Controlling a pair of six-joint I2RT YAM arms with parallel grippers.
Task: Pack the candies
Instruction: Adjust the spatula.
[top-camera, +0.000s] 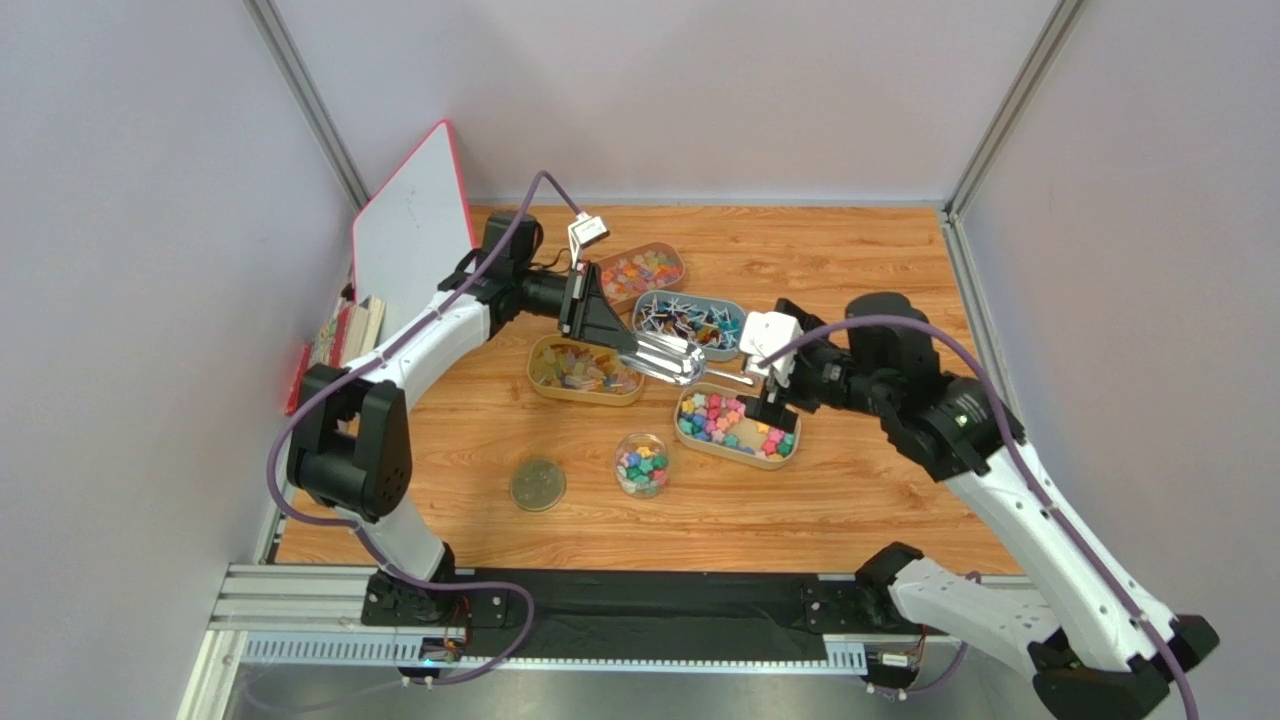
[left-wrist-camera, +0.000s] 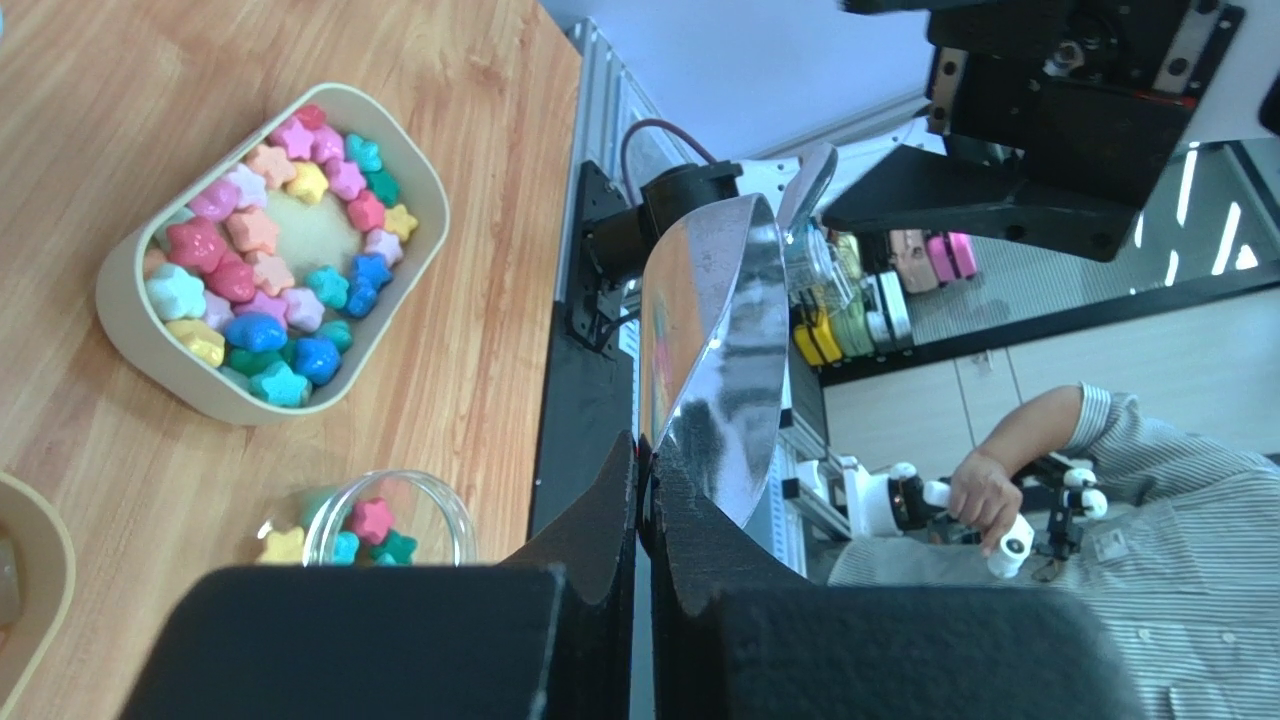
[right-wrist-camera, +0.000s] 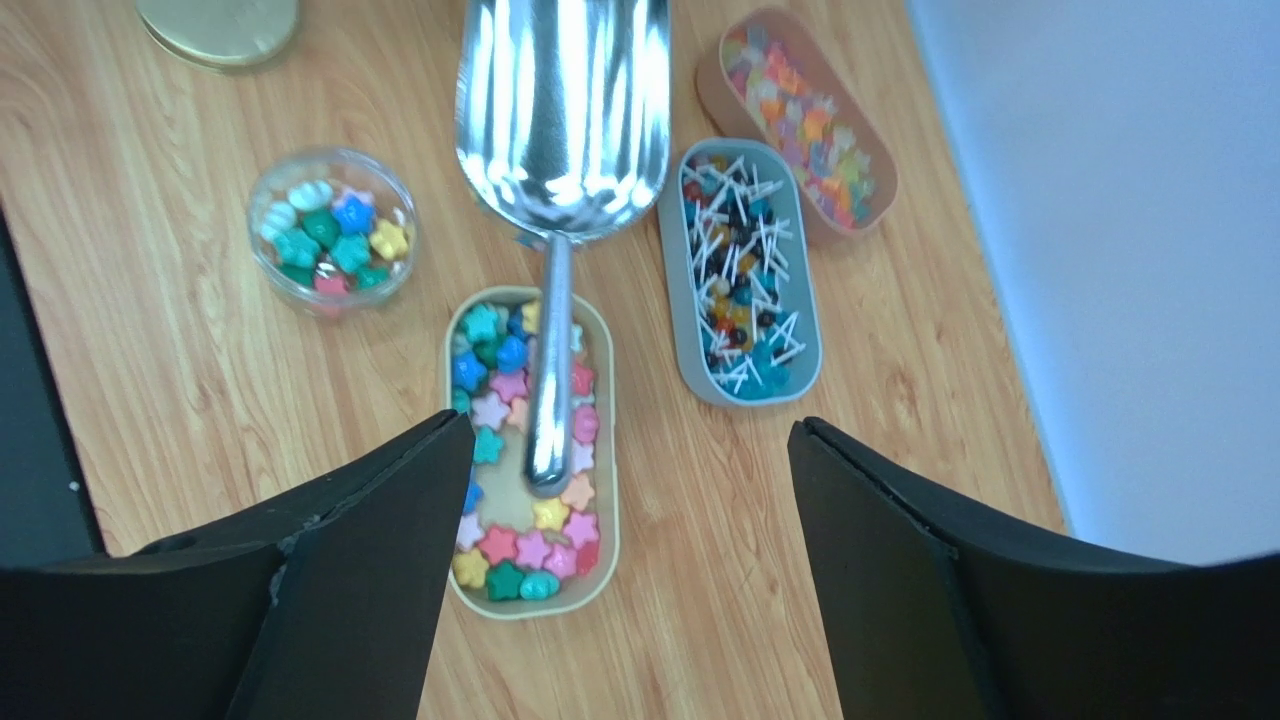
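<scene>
Right wrist view: right claw (right-wrist-camera: 631, 432) stands wide apart, its fingers (right-wrist-camera: 376, 525) gripping nothing; metal scoop (right-wrist-camera: 564, 105) lies straight ahead, handle end reaching back btwn the two fingertips w/o touching either; directly under the handle a tan tray (right-wrist-camera: 609, 495) of star candies (right-wrist-camera: 496, 360) (pink, blue, green, yellow) sits on the worktop (right-wrist-camera: 181, 390), so those sweets lie just below & ahead of this claw. Left of that tray, clear jar (right-wrist-camera: 331, 225) w/ a few more star sweets inside, top open; gold lid (right-wrist-camera: 218, 23) lies apart, beyond it. Right of the scoop, grey tray (right-wrist-camera: 670, 300) w/ small multicoloured lollipops on white sticks; further off, brown tray (right-wrist-camera: 709, 83) w/ red-orange candies (right-wrist-camera: 796, 113).

Left wrist view: left claw (left-wrist-camera: 649, 465) is clamped together on the rim of the scoop's bowl; star tray off to upper left, well apart; jar near, lower left.

Top external view: amber candies (top-camera: 571, 365) in a second tan tray (top-camera: 586, 399) just beside the left claw & scoop bowl.
</scene>
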